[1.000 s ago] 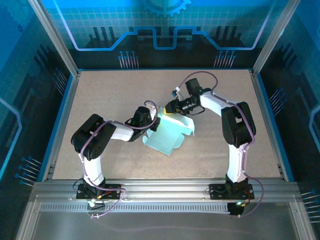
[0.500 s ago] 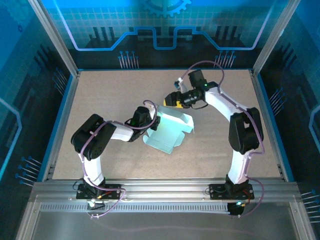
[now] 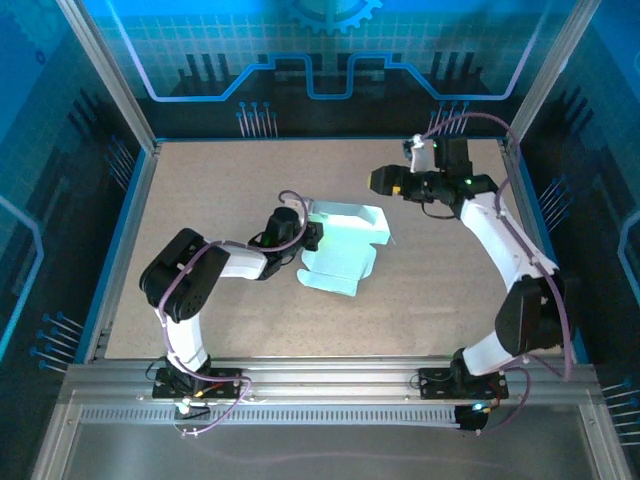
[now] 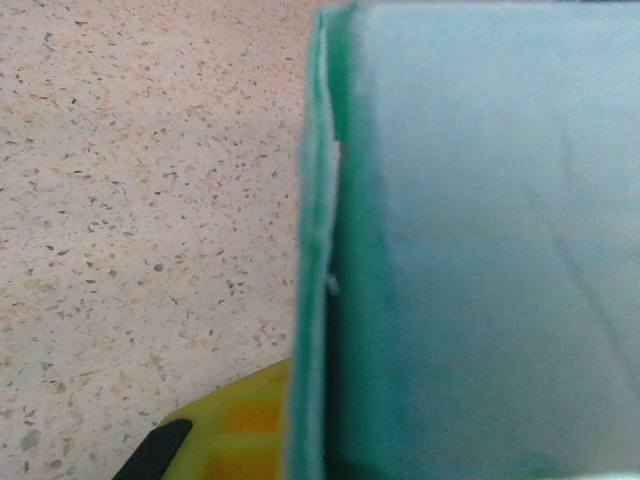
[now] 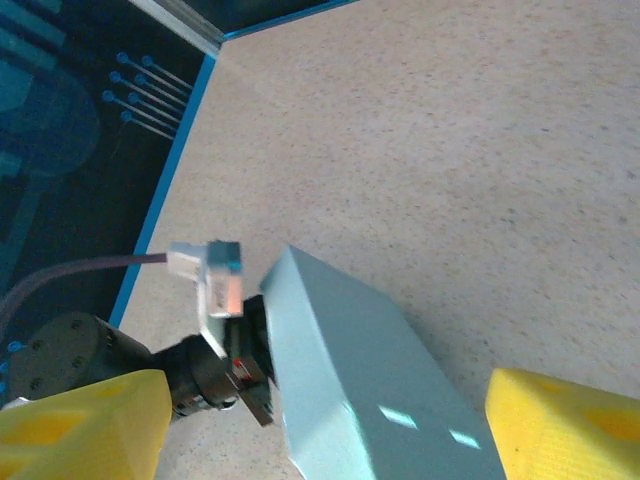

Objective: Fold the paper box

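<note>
The paper box (image 3: 345, 245) is pale mint card, partly folded, with raised walls at its far side and a flat flap toward the near side. My left gripper (image 3: 310, 235) is shut on the box's left wall. In the left wrist view, the card's edge (image 4: 318, 300) runs upright beside a yellow fingertip (image 4: 230, 430). My right gripper (image 3: 378, 180) hangs open, to the right of and beyond the box, apart from it. In the right wrist view its yellow fingers (image 5: 80, 420) stand wide, with the box (image 5: 360, 370) below them.
The speckled tabletop (image 3: 220, 180) is bounded by a blue rim and metal posts. The left arm's wrist and cable (image 5: 215, 330) sit against the box's left end. Open surface lies left, right and on the near side of the box.
My right gripper opened, let go of the box's far wall and drew back up and to the right. The box shifted slightly with my left gripper still shut on it.
</note>
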Robot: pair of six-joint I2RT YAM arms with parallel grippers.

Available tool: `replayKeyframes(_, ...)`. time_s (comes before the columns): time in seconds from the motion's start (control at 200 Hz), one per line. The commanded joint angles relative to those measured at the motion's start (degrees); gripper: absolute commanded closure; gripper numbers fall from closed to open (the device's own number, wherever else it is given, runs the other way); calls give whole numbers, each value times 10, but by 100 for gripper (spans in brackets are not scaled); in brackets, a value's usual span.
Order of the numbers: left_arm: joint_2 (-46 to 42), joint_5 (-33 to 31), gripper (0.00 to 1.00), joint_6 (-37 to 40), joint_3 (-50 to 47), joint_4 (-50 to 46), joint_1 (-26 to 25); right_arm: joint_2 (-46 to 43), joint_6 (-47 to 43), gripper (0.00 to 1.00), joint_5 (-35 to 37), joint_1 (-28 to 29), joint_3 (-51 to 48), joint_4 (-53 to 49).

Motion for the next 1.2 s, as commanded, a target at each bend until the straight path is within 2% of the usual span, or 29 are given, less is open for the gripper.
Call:
replayKeyframes(0.0,-23,1,100,-86,-1,28,13,-61,36,18,20,-15,-64,64)
replayKeyframes(0.21,-32,-2,100,-166,-22,26,38,-135,90,19,10,-12,-197,177)
replayKeyframes(0.325,-22,6,100,-198,-22,20,51,-192,126,20,51,-11,-275,233)
replayKeyframes(0.475,-18,21,100,-229,-31,43,60,-240,139,22,98,-15,-333,231)
replayKeyframes(0.715,-36,63,100,-253,-45,83,60,-201,163,38,16,-11,-346,285)
replayKeyframes(0.91,-44,81,100,-261,-50,107,59,-162,178,43,-10,20,-327,339)
replayKeyframes(1.076,-48,85,100,-273,-57,113,59,-135,224,46,-31,23,-327,411)
replayKeyframes(1.196,-44,98,100,-279,-53,119,59,-127,230,47,-26,23,-318,417)
